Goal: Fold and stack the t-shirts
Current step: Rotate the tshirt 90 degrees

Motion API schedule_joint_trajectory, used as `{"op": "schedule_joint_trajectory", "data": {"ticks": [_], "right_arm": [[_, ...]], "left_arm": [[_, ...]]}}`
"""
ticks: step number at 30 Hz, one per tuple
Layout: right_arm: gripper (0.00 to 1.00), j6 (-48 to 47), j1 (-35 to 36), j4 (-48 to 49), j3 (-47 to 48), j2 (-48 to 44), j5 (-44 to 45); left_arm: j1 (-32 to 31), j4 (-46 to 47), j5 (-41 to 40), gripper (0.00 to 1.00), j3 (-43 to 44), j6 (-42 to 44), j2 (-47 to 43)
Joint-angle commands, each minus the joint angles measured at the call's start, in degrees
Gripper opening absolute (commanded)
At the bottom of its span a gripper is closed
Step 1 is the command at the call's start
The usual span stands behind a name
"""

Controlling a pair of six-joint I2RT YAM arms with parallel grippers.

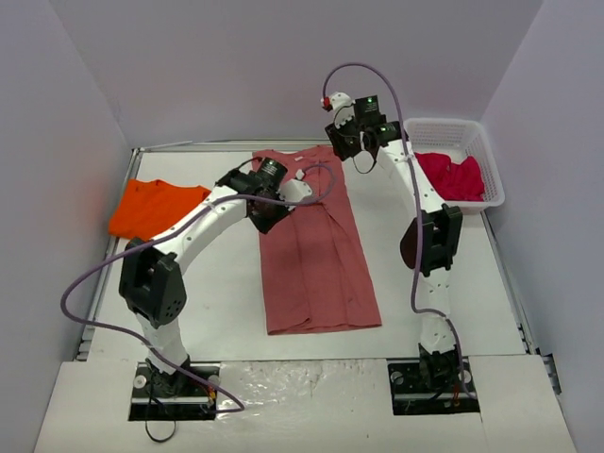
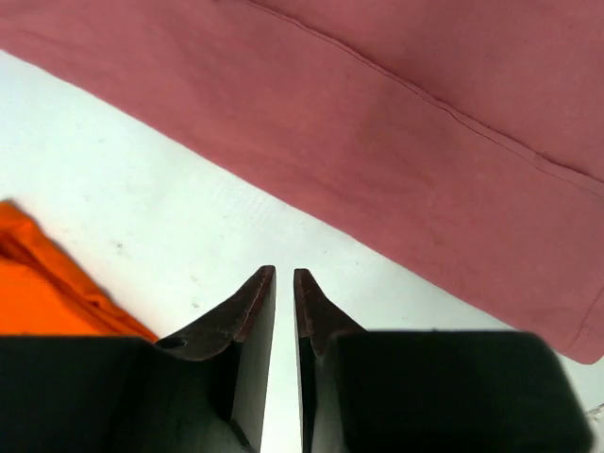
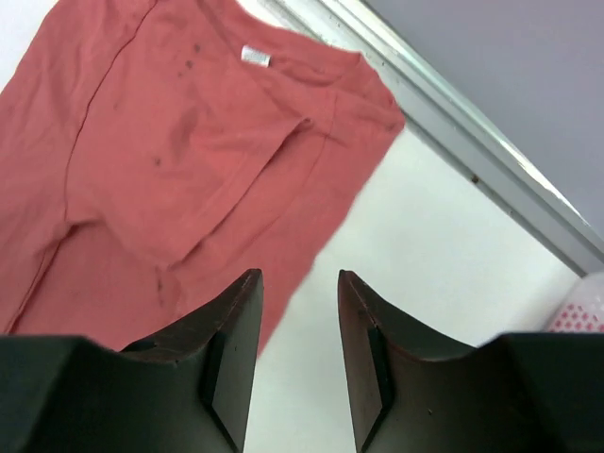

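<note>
Nearest my view, the left gripper (image 2: 283, 274) hangs over bare worktop (image 1: 226, 302), jaws a slit apart and empty. It sits between the orange tee (image 1: 151, 208) at far left and the brick-red tee (image 1: 316, 255) lying mid-worktop. The right gripper (image 3: 300, 276) hovers by that tee's collar, jaws released and empty. At far right, the white basket (image 1: 444, 121) holds the crimson-pink tee (image 1: 453, 176).
</note>
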Motion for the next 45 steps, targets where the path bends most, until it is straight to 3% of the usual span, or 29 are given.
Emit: {"op": "schedule_joint_trajectory", "data": {"ticks": [1, 6, 10, 11, 12, 13, 17, 32, 45], "right_arm": [[0.34, -2.5, 0.3, -1.0, -10.1, -8.8, 0.8], [0.37, -5.7, 0.4, -3.2, -31.7, -22.6, -1.7], [0.36, -7.1, 0.5, -5.3, -43.3, -29.4, -4.0], [0.28, -7.5, 0.5, -5.3, -45.5, -31.4, -4.4], [0.19, -7.8, 0.5, -5.1, -47.5, -31.9, -4.5], [0.0, -7.7, 0.5, -5.2, -50.0, -32.1, -4.7], [0.0, -7.2, 0.5, -5.2, -53.7, -30.4, -6.2], [0.0, -7.6, 0.8, -5.1, -54.2, -16.6, -10.4], [0.0, -7.2, 1.2, -5.2, -49.5, -8.4, -12.3]], "left_arm": [[-0.6, -4.9, 0.4, 0.14, 1.2, 2.6, -5.4], [-2.2, -4.3, -0.7, 0.17, -8.3, 2.5, -11.0], [-2.5, -0.5, -2.1, 0.16, -15.7, 1.3, -14.4], [-2.4, 0.2, -2.5, 0.12, -16.9, 1.1, -15.1], [-2.5, 1.0, -3.0, 0.03, -17.7, 0.8, -15.1], [-2.5, 1.9, -3.3, 0.02, -18.8, 0.3, -15.0], [-2.6, 2.4, -1.1, 0.02, -18.1, -0.4, -11.1], [-3.2, 9.9, 0.1, 0.02, -15.7, -1.4, 2.5], [-2.6, 13.2, -2.1, 0.02, -16.0, -3.9, 6.7]]}}
